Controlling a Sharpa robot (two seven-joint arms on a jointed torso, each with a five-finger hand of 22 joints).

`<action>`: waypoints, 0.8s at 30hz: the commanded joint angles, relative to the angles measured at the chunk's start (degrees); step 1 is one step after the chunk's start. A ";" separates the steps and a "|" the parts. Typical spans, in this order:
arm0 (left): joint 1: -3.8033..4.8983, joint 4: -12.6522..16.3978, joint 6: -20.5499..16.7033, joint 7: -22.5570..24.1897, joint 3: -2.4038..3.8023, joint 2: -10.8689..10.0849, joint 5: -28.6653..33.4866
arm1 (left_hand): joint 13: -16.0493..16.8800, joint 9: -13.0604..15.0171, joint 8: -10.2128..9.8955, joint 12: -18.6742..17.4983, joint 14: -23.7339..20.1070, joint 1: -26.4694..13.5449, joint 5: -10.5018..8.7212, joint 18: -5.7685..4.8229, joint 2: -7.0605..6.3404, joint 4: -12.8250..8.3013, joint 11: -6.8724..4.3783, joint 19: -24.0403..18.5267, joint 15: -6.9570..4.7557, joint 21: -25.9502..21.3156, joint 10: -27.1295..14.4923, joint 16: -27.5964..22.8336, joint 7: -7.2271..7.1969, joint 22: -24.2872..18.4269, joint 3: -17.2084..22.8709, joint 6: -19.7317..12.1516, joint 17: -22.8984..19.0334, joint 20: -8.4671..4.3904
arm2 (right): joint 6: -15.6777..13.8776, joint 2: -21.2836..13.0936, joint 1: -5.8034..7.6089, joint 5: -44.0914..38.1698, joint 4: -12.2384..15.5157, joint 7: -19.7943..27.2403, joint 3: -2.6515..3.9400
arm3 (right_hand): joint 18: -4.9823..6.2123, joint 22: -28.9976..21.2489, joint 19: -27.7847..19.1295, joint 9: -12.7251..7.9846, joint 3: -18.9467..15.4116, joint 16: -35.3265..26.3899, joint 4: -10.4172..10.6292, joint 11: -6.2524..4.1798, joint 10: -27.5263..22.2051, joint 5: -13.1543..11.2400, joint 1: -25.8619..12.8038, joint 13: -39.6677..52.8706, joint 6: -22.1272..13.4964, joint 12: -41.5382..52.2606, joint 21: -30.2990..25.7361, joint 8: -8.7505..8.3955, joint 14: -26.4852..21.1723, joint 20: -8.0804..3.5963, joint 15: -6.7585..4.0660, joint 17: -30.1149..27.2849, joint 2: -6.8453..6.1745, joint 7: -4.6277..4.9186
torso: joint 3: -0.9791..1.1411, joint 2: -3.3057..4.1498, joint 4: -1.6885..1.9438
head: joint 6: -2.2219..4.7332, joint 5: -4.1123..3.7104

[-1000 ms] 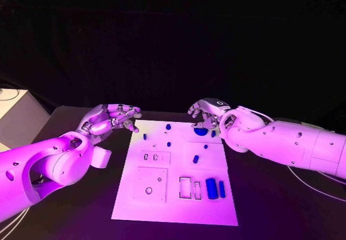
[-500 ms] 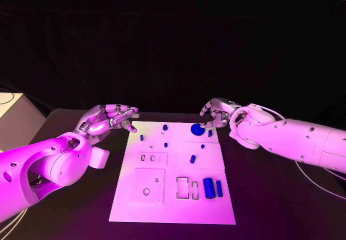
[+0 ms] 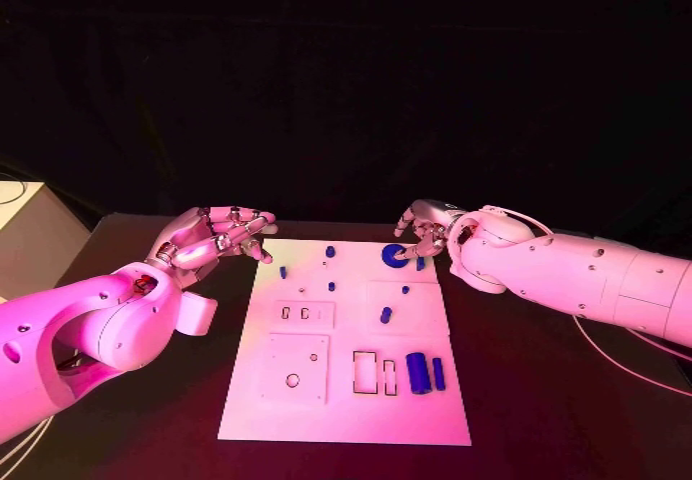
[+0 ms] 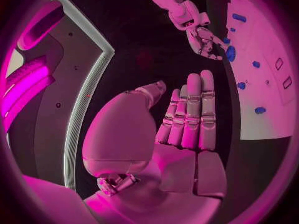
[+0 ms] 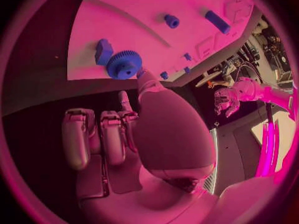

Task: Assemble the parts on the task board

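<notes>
The white task board (image 3: 361, 415) lies in the middle of the black table. A blue gear (image 3: 394, 256) sits at its far edge, with a small blue block (image 3: 421, 265) beside it. My right hand (image 3: 426, 230) hovers just right of the gear, fingers loosely curled, holding nothing; in the right wrist view its thumb tip (image 5: 144, 78) points at the gear (image 5: 124, 64). My left hand (image 3: 216, 236) hovers off the board's far left corner, empty, its fingers (image 4: 193, 109) partly curled. Several small blue pegs dot the board. A thick blue cylinder (image 3: 418, 372) and a thin bar (image 3: 438, 374) lie nearer me.
The board has rectangular slots (image 3: 365, 372), a round hole (image 3: 293, 380) and two small slots (image 3: 296, 313). A pale box (image 3: 22, 235) stands off the table's left side. A thin cable (image 3: 620, 362) runs under my right arm.
My right hand has moved to the right but is still at the gear, which now shows more fully. The left hand has hardly moved.
</notes>
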 commanded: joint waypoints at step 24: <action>0.07 -0.02 0.96 0.20 0.05 0.10 -0.20 | 0.07 0.07 -0.24 -0.17 -0.41 -0.47 0.11 0.05 0.18 -0.34 0.08 -0.49 0.10 0.54 -0.16 0.45 0.34 0.21 0.23 -0.06 0.12 0.02 | 2.65 0.52 -0.79 -2.74 -0.24 -2.33 0.00 | -0.96 8.69 2.76 0.08 1.90 0.17 -0.08 0.02 4.37 5.92 -0.23 12.86 1.02 0.41 0.52 1.95 5.73 0.39 0.28 14.47 0.73 -0.20 | 0.03 0.10 0.16 | -0.65 0.14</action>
